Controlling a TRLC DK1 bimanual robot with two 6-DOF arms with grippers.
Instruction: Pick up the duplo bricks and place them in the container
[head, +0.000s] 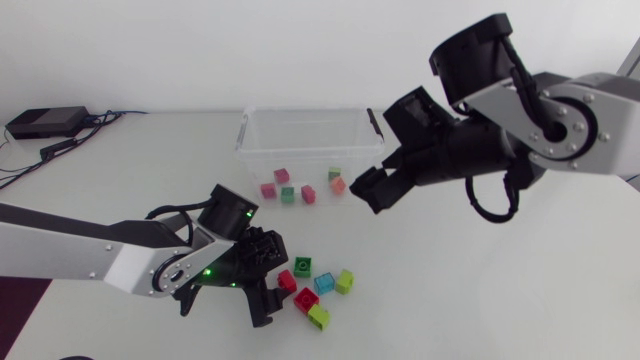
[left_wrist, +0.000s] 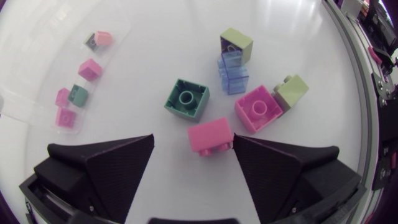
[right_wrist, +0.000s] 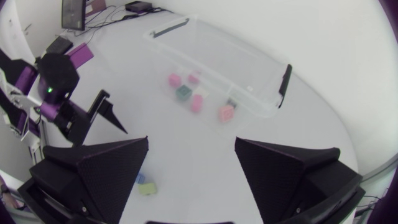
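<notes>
on the white surface (head: 520, 300) our clear container (head: 300, 128) sits toward 12 o'clock with six small bricks (head: 288, 195) on its floor. our right claw (head: 366, 190), on the arm entering from 3 o'clock, hangs spread at the container's 4 o'clock corner. our left claw (left_wrist: 194, 138), low near 6 o'clock, is spread too, with a pink brick (left_wrist: 210, 135) lying unpinched between its fingers, and a dark green brick (left_wrist: 187, 99), magenta brick (left_wrist: 256, 109), blue brick (left_wrist: 233, 78) and two lime bricks (left_wrist: 292, 90) just ahead.

Just a plain white table (head: 540, 300), softly and evenly lit. At the far left sits a small black box (head: 45, 122), with cables (head: 20, 172) running off it.
</notes>
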